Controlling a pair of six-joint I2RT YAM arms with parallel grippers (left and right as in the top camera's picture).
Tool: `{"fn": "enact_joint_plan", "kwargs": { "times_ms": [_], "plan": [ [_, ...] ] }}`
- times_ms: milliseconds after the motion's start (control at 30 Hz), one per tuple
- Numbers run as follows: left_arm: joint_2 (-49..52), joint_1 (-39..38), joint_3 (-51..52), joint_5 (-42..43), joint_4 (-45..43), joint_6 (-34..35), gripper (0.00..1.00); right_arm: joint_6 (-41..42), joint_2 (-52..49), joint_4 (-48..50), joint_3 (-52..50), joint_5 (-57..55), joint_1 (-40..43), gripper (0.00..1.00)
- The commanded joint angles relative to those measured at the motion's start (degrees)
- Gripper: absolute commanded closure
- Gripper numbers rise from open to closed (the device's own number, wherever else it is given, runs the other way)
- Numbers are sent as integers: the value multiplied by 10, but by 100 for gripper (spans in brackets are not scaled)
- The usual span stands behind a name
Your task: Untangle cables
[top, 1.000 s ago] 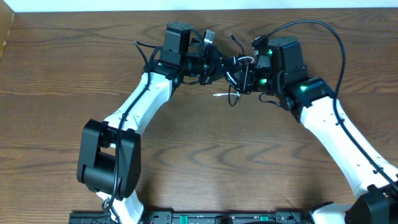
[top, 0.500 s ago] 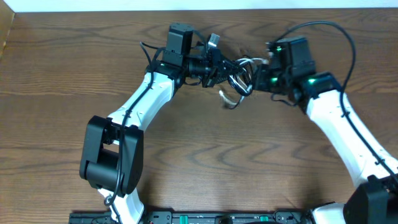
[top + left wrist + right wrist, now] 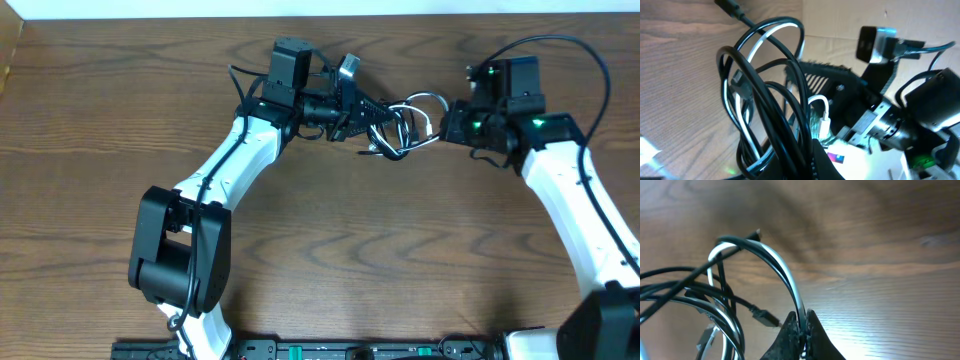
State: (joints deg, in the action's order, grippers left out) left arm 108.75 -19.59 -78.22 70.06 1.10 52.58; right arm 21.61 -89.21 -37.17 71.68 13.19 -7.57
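The fingers [image 3: 788, 336] of your right gripper [image 3: 801, 317] are pinched together on one loop of the thin white and black cables [image 3: 405, 128], probably to draw it out. The tangle hangs just beside your left gripper [image 3: 376, 114], whose grip I cannot tell.

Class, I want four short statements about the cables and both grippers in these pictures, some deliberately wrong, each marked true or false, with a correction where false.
1. The cables span the gap between the left gripper and the right gripper. True.
2. The right gripper is open and clear of the cables. False: it is shut on a white strand and a black strand together.
3. The white and black cables lie apart, flat on the table. False: they are looped into one bundle held between both grippers.
4. The table has a brown wood grain. True.
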Motion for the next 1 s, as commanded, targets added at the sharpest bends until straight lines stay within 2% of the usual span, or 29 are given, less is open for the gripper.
{"fn": "enact_joint_plan", "kwargs": {
  "times_ms": [0, 267, 367, 433, 533, 600, 700, 767, 967],
  "plan": [
    [-16, 5, -3, 34, -3, -66, 93, -12, 59, -5, 0, -78, 36, 99],
    [-16, 13, -3, 43, 23, -198, 93, -2, 134, -32, 0, -175, 128, 99],
    [-16, 13, -3, 43, 27, -205, 93, -8, 140, -31, 0, -106, 138, 99],
    [-16, 13, -3, 43, 27, -204, 93, -42, 138, -25, -1, -13, 132, 98],
    [-16, 13, -3, 43, 27, -198, 93, -80, 131, -21, -1, 100, 110, 82],
    [-16, 13, -3, 43, 27, -181, 93, -89, 123, -21, -1, 138, 90, 59],
    [-16, 13, -3, 40, 27, -147, 93, -88, 109, -24, -2, 162, 46, 36],
    [-16, 13, -3, 32, 27, -105, 93, -89, 98, -25, -2, 163, 13, 28],
    [-16, 13, -3, 2, 27, -2, 93, -77, 64, -19, -2, 144, -61, 27]
  ]
}}
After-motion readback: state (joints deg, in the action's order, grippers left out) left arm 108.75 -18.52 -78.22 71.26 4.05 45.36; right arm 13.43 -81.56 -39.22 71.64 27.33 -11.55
